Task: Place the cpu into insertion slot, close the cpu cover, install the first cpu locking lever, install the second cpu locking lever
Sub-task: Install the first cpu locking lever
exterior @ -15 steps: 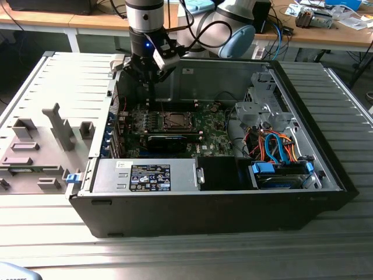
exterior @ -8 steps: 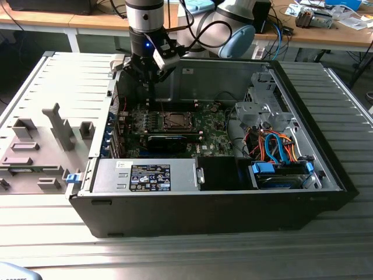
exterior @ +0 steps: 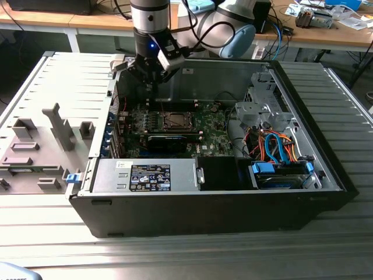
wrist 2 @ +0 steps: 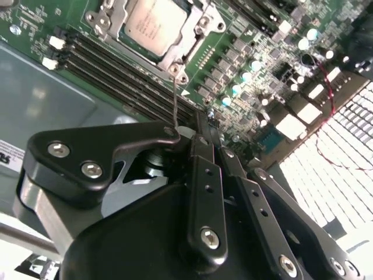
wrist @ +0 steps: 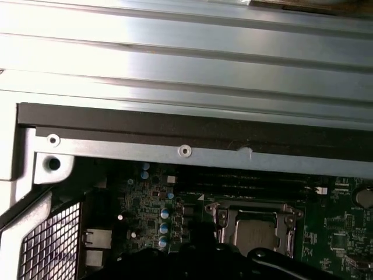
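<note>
Hovering inside the open computer case [exterior: 303, 192], the pincer [exterior: 150, 81] hangs above the far edge of the green motherboard [exterior: 210, 137], toward the exterior view's left; its black fingers [wrist 2: 201, 192] are together. In the second wrist view a thin wire lever [wrist 2: 175, 96] rises from the socket's corner to the pincer's black bracket. The cpu [wrist 2: 154, 23] lies seated in the insertion slot [exterior: 175, 121], its silvery top showing through the window of the cpu cover [wrist 2: 175, 55], which lies flat around it. Memory slots [wrist 2: 122, 79] run just beside the socket. The case rests on a ribbed metal bench [exterior: 175, 256].
</note>
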Robot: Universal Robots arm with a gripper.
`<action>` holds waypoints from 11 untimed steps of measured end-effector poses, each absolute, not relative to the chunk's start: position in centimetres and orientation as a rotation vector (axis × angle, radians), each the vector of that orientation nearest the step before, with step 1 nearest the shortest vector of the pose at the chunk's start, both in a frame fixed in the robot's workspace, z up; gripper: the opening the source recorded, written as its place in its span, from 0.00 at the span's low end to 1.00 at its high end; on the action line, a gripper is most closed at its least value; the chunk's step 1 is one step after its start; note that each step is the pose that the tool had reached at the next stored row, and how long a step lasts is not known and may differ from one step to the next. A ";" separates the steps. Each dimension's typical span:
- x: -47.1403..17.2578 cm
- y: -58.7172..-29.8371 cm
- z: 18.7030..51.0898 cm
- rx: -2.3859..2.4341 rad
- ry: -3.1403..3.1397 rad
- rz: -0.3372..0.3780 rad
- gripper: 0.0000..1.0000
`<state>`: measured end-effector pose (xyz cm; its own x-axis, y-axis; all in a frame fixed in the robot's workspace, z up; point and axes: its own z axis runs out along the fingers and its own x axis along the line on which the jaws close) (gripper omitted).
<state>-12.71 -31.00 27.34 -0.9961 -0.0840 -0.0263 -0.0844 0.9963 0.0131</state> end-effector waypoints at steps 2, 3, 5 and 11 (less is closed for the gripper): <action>-12.7 -31.0 27.2 -0.131 3.113 0.022 0.11; -12.9 -30.9 27.2 -0.131 3.113 0.022 0.11; -13.2 -30.9 27.2 -0.131 3.113 0.022 0.11; -13.2 -30.3 26.7 -0.132 3.113 0.023 0.11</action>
